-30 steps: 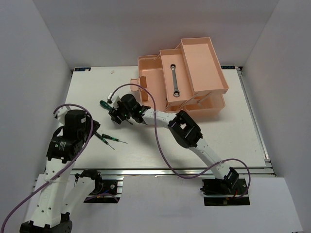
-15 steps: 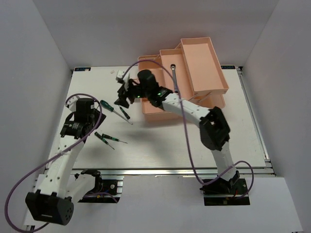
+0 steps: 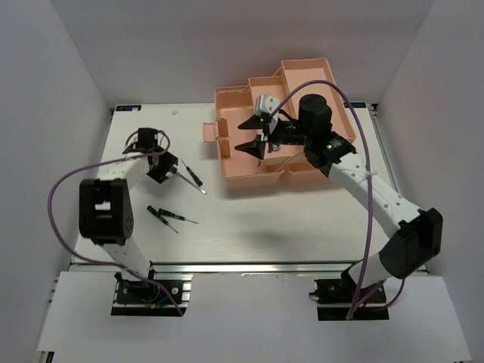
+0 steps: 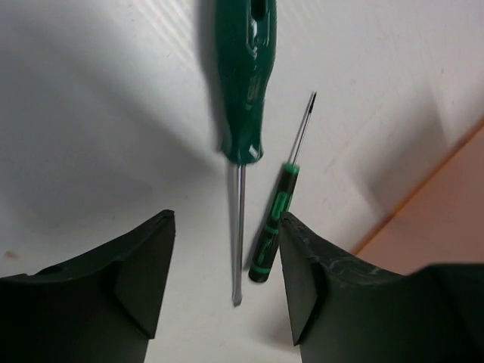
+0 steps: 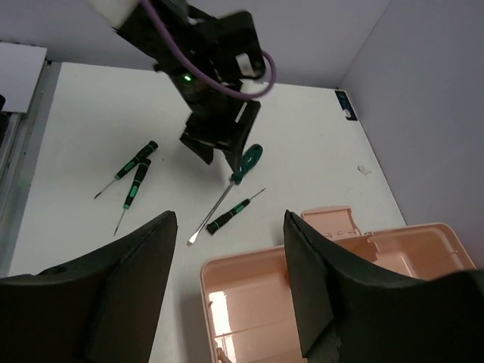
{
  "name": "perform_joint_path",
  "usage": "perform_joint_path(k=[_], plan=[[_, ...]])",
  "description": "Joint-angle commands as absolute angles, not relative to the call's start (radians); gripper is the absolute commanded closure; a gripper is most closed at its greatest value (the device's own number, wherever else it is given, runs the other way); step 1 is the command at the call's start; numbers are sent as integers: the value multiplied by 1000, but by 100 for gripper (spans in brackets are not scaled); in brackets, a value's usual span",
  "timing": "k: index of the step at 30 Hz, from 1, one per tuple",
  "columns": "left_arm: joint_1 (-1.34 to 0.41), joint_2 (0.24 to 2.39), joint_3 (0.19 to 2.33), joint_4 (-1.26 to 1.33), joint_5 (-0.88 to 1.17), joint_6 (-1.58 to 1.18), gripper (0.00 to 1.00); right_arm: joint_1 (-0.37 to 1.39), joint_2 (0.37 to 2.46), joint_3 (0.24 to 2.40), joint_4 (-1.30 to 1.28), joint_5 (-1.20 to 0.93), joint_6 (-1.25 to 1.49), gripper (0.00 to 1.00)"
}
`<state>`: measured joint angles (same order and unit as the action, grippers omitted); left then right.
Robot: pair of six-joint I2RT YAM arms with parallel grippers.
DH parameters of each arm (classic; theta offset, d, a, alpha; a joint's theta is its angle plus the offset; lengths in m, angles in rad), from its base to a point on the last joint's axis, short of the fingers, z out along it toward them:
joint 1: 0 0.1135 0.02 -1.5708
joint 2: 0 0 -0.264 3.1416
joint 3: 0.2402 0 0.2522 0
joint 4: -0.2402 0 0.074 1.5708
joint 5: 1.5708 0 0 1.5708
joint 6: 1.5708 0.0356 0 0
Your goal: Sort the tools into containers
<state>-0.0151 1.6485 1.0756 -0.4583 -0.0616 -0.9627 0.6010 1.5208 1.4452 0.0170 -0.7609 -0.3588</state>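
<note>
Big green screwdriver flat on the desk, long axis from 10 to 4 o'clock seen from above, tip at 4, left jaws spread above its shaft, small screwdriver just beside, right jaws spread and empty over pink toolbox

Readable text: none in any view.
Left corner sticker: dark blue strip at the far-left corner of the bench; print too small to read.
Right corner sticker: dark blue strip at the far-right corner of the bench; print too small to read.
Edge sticker: dark blue, on the bench edge in the right wrist view; marks blurred, illegible.
Large screwdriver: moulded relief on the green handle; no characters can be made out.
Small screwdriver: light green bands on the black handle; lettering, if any, too blurred to read.
</note>
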Motion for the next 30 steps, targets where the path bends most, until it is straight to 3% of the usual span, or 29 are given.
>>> perform_joint_path(k=[1, 11, 19, 27, 30], plan=[[-14, 1765, 1234, -423, -50, -922, 33, 554, 1448, 1366, 2, -795, -390, 35], [-14, 2126, 1658, -765, -199, -828, 34, 419, 1338, 1215, 104, -769, -275, 35], [-14, 2180, 1644, -827, -180, -753, 40, 374, 1325, 1186, 141, -747, -219, 36], [-15, 2096, 1540, -803, -134, -713, 95, 371, 1328, 1195, 146, -744, -204, 36], [-15, 1942, 1439, -743, -98, -716, 100, 368, 1324, 1197, 141, -742, -203, 36]])
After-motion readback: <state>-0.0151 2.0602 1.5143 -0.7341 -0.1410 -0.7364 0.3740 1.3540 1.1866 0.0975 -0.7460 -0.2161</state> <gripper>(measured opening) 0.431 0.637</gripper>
